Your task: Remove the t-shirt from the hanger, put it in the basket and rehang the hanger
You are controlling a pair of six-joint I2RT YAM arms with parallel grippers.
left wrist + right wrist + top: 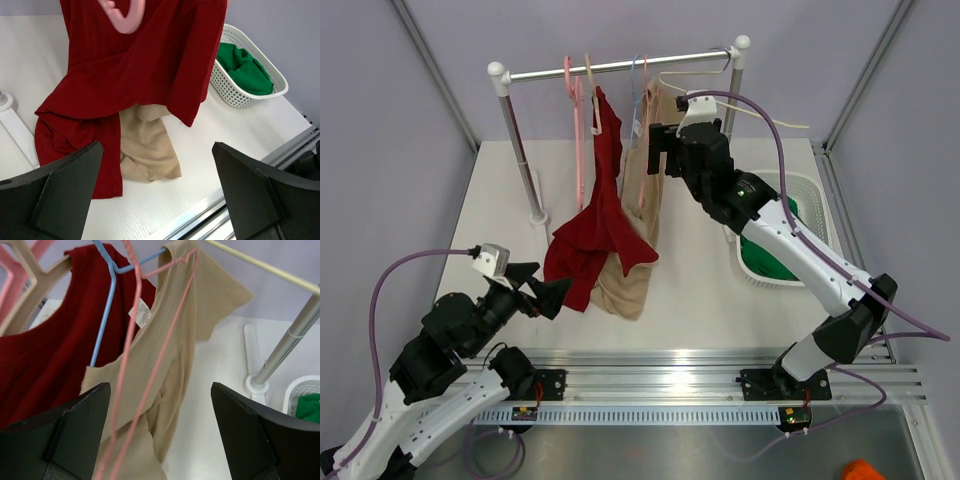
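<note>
Along the far edge of the white table [720, 300]: a garment rack of silver rail on two white posts [620, 66], left foot set in from the left edge. Hanging from that rail, a red cotton t-shirt [605, 210] on a thick beige plastic hanger, hem spilled onto the table left of the middle, toward the near edge. Just right of it and touching, a beige cotton t-shirt [628, 290], hung on a thin blue wire hanger, lower end heaped on the table under the red hem. Thin pink wire hanger just beside it, bare.

Against the right edge, a white perforated plastic basket [227, 87] with a crumpled green cloth [245, 70] inside. Bare table between heap and basket, in a strip along the near edge, and from the rack's left foot out to the left edge.

Left jaws: spread wide, black fingers [60, 195] at either side of the wrist view, nothing between. Well above the table, left of the middle, aimed at the red hem, near it but apart. Right jaws: released, spread wide, empty, high up close to the rail, facing the beige shoulder.

Counted: two t-shirts. Five hangers: the thick beige one, a thick pink hanger, the two wire ones, a thin cream hanger [260, 265]. One rack, one basket, one green cloth.
</note>
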